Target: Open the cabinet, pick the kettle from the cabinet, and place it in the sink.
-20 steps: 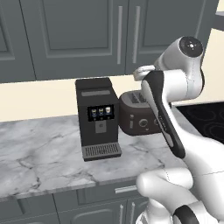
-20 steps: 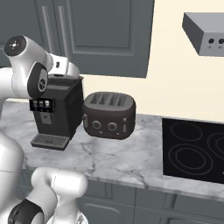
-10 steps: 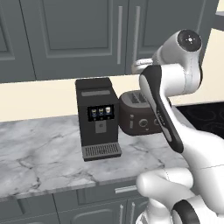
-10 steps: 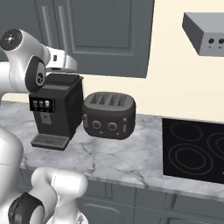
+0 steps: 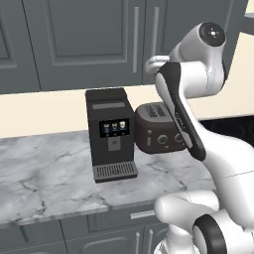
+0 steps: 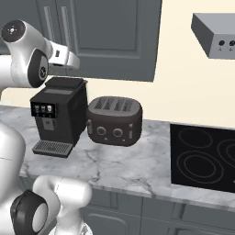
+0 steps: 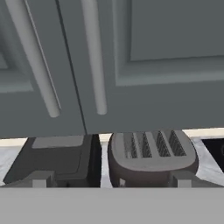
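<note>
Raised before the cabinet (image 7: 144,61), doors shut, so kettle presumably hidden inside and nowhere to be seen. End effector (image 7: 109,180) spread wide, empty, aimed at the two long silver bar handles (image 7: 94,57) flanking the door seam, likely lining up for a pull. Below the cabinet: boxy black coffee machine (image 5: 110,134) and rounded dark brown four-slot toaster (image 6: 114,120), side by side on the veined grey marble bench (image 5: 44,178). Matte recessed-panel doors; smooth round handles.
</note>
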Available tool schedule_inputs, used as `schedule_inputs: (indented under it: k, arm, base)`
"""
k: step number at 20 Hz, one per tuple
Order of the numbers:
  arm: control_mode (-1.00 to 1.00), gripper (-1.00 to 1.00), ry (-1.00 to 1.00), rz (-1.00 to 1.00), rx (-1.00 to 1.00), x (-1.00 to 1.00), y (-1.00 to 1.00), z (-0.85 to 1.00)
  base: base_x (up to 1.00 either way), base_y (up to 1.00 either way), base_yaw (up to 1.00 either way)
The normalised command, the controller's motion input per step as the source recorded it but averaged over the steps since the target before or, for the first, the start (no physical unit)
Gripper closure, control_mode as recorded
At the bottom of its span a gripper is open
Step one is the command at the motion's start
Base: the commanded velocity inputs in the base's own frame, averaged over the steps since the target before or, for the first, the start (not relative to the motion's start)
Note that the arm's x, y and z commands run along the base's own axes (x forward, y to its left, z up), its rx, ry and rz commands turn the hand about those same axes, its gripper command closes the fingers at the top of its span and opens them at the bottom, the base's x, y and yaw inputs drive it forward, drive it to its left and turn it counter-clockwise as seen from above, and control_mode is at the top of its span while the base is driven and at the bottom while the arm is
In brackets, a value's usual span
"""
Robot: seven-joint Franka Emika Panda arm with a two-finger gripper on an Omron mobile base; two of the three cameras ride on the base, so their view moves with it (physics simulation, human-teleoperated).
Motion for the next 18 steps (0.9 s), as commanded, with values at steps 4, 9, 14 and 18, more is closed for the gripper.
schedule_inputs:
  k: [4, 9, 14, 18]
  arm:
    - [-1.00, -1.00, -0.01, 0.00, 0.08, 0.19, 0.05, 0.05]
    - [-1.00, -1.00, -0.05, 0.00, 0.02, 0.24, 0.01, 0.04]
    - [-1.00, -1.00, -0.04, 0.04, 0.00, 0.28, 0.00, 0.05]
    - [-1.00, -1.00, -0.03, 0.03, 0.00, 0.32, 0.00, 0.04]
  base:
    - [0.00, 0.00, 0.00]
    - [0.00, 0.00, 0.00]
    - [0.00, 0.00, 0.00]
    - [0.00, 0.00, 0.00]
